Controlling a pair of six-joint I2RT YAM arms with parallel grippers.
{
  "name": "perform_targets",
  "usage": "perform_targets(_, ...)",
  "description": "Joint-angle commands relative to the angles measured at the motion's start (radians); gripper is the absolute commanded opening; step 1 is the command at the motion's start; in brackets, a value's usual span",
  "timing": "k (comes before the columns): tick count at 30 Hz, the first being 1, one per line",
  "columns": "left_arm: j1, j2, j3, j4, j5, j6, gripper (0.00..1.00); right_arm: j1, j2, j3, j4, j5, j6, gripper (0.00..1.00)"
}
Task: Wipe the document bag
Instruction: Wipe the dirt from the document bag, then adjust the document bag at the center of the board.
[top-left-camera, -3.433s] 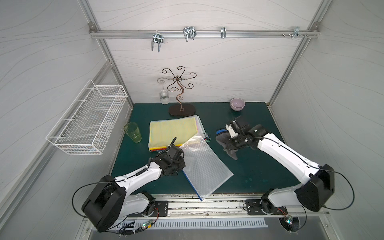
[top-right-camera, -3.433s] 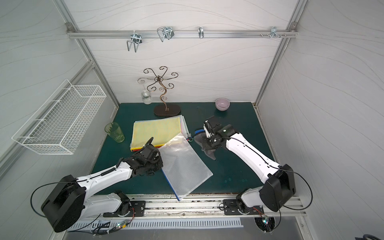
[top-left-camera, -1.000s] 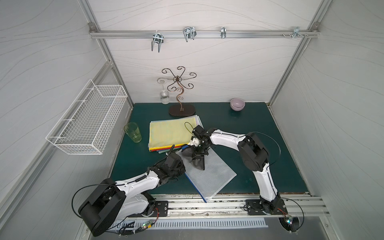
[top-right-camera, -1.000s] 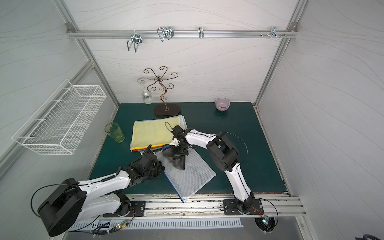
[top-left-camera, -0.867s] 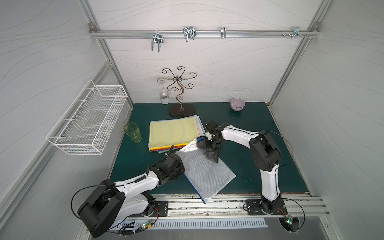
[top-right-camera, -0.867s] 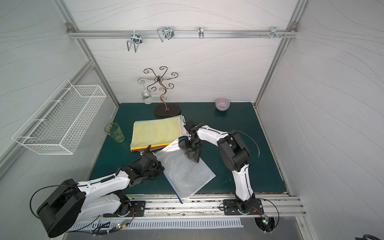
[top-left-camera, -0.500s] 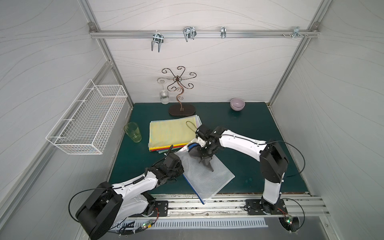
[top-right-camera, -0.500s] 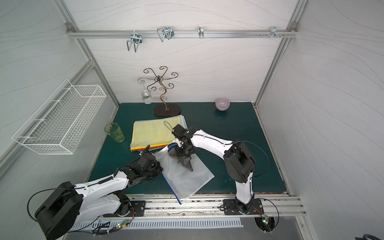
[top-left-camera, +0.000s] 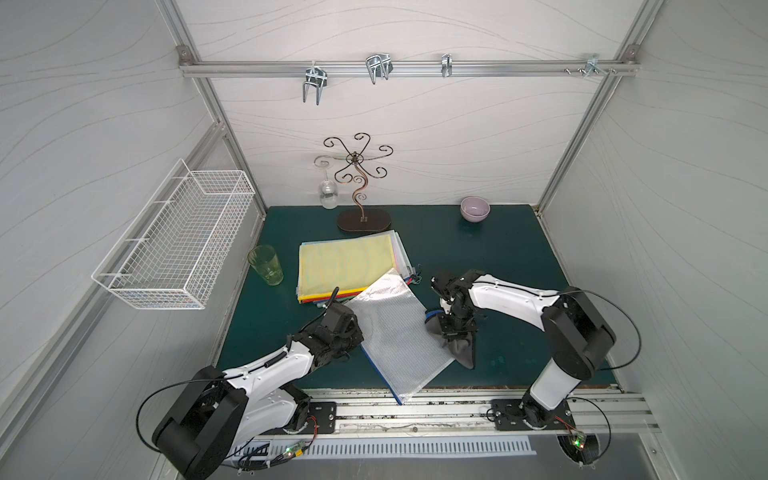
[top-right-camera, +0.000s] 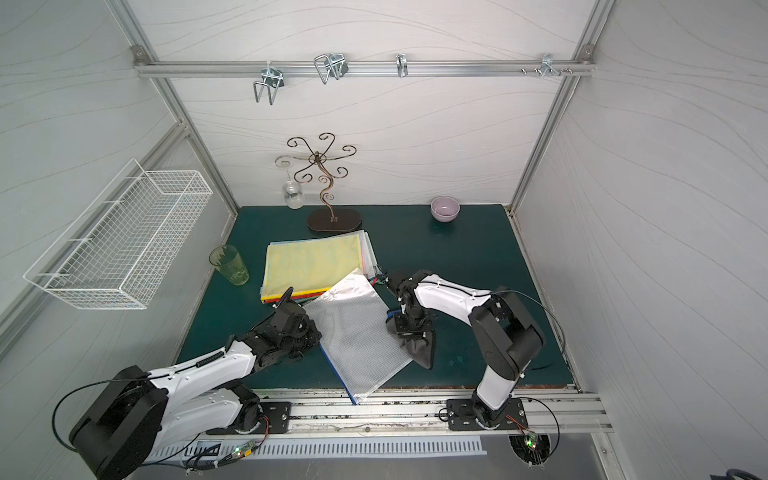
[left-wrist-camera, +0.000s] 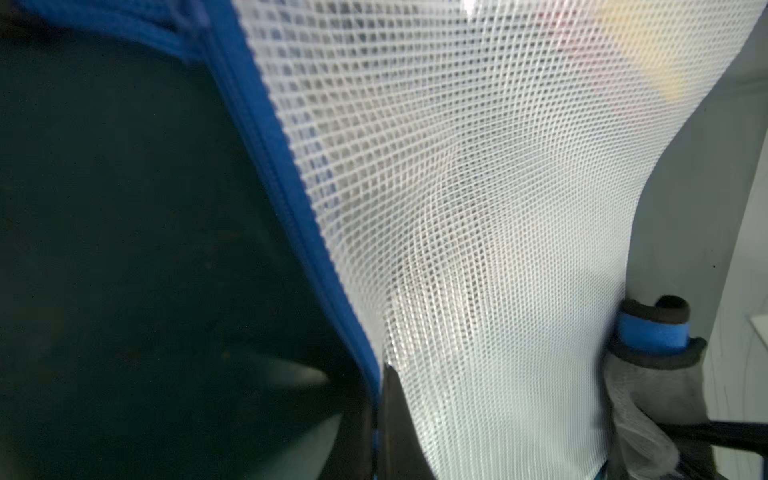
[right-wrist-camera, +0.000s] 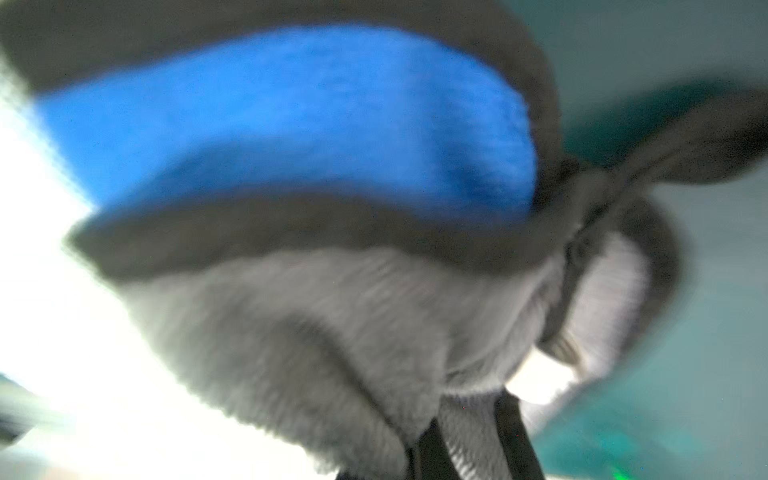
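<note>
Pinching document bag (top-left-camera: 401, 332) edge, left claw (top-left-camera: 358, 333) clenched; right claw (top-left-camera: 455, 330) gripping grey-blue cloth (top-left-camera: 464, 354)

Mesh document bag (left-wrist-camera: 478, 249) beside cloth (left-wrist-camera: 652, 374)

No text, label, brand or number can be read in any view. The document bag (top-left-camera: 395, 332) shows only plain white mesh and a blue zip edge — no print. The cloth (top-left-camera: 463, 355), blurred in the right wrist view, shows only a blue band.
</note>
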Motion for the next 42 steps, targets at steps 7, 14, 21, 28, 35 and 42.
perform_targets(7,0.012,0.070,0.067,0.041,-0.018,0.016,0.00,0.283,0.134,0.105,0.086,-0.442,-0.057,0.00)
perform_targets(14,0.032,-0.011,0.078,-0.015,-0.026,0.029,0.00,0.079,0.168,-0.121,0.233,-0.377,0.063,0.00)
perform_targets(21,0.054,-0.195,0.188,-0.290,-0.073,0.142,0.00,-0.143,-0.113,-0.092,0.015,-0.034,0.013,0.00)
perform_targets(28,0.088,-0.342,0.537,-0.764,-0.281,0.350,0.00,-0.150,-0.125,0.021,-0.002,-0.051,0.023,0.00)
perform_targets(35,0.090,-0.275,0.944,-0.969,-0.541,0.610,0.00,-0.145,-0.069,0.074,0.060,-0.124,0.041,0.00)
perform_targets(42,-0.075,-0.067,1.171,-0.942,-0.627,0.839,0.00,-0.168,-0.064,0.056,0.104,-0.141,0.056,0.00)
